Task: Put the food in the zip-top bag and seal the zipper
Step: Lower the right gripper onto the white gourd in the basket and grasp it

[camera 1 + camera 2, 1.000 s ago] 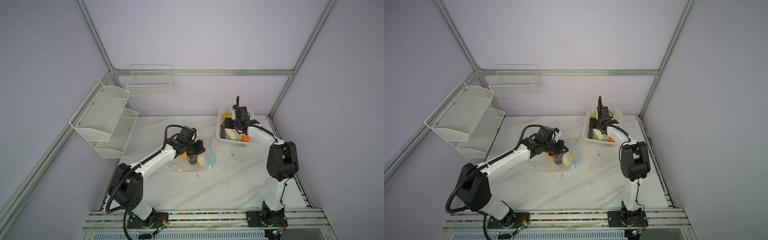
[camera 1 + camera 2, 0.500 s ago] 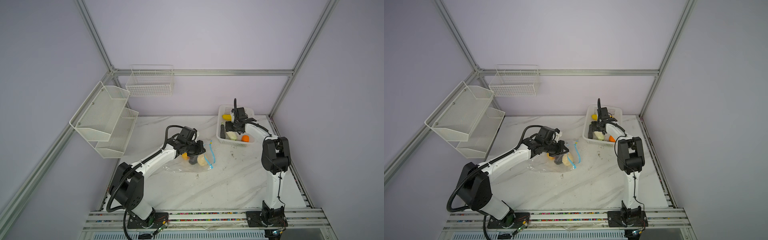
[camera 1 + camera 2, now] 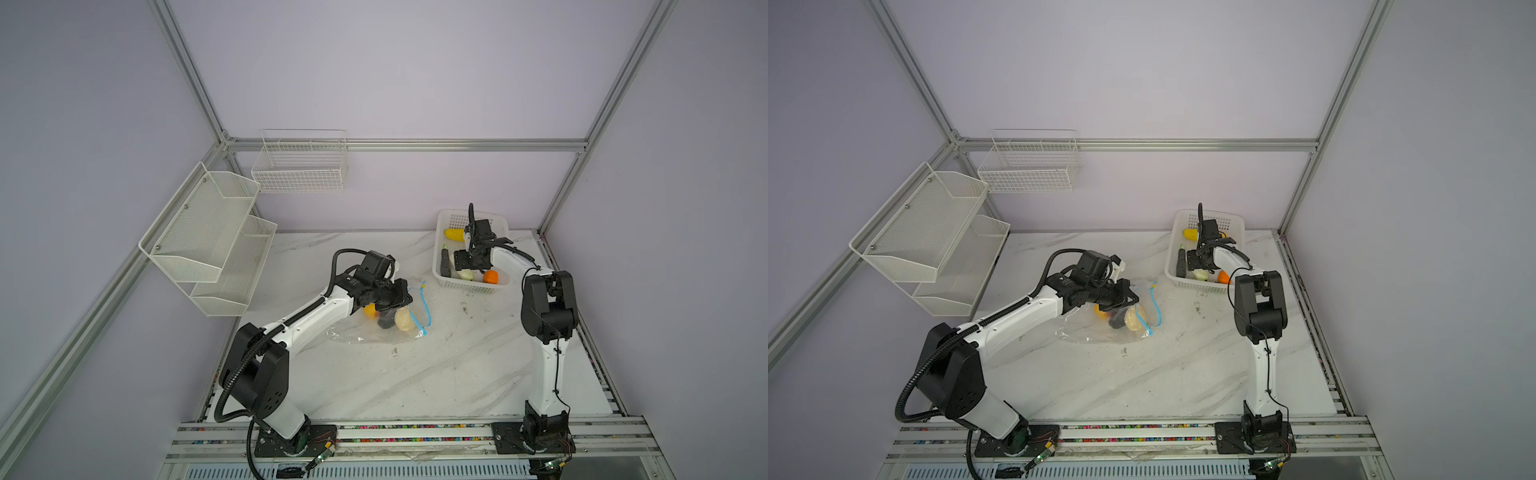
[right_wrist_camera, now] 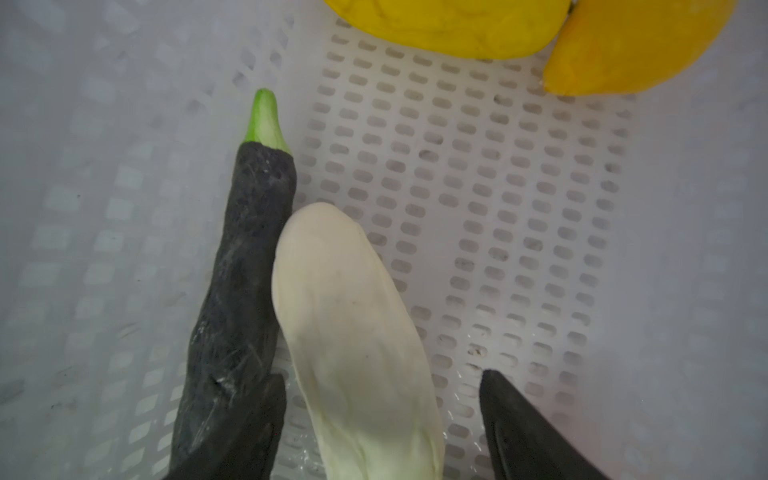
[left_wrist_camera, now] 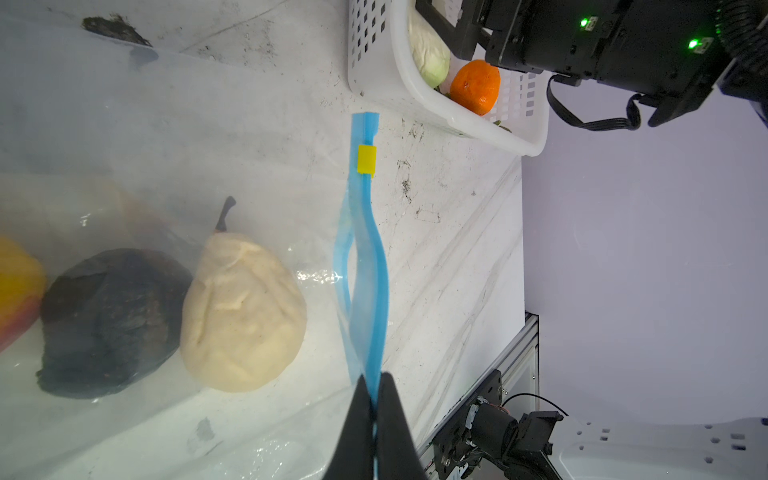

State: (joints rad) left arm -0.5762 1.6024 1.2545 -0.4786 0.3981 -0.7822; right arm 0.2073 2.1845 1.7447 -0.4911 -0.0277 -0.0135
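Only the left wrist view shows us the left tool point(image 5: 374, 388) clenched on the blue zipper point(image 5: 368, 270) of the zip-top bag point(image 3: 357, 334) lying on the desk point(image 3: 415, 374), with a cream pear point(image 5: 245, 311) and a dark piece point(image 5: 108, 320) inside. The right wrist view shows the right tool point(image 4: 380, 380) released, straddling the white vegetable point(image 4: 353, 324) beside an eggplant point(image 4: 245, 266) in the basket point(image 3: 465, 286).

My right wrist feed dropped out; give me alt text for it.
The open right end effector straddles a white vegetable lying in the white basket, a dark eggplant touching its side. Two yellow pieces lie beyond them.
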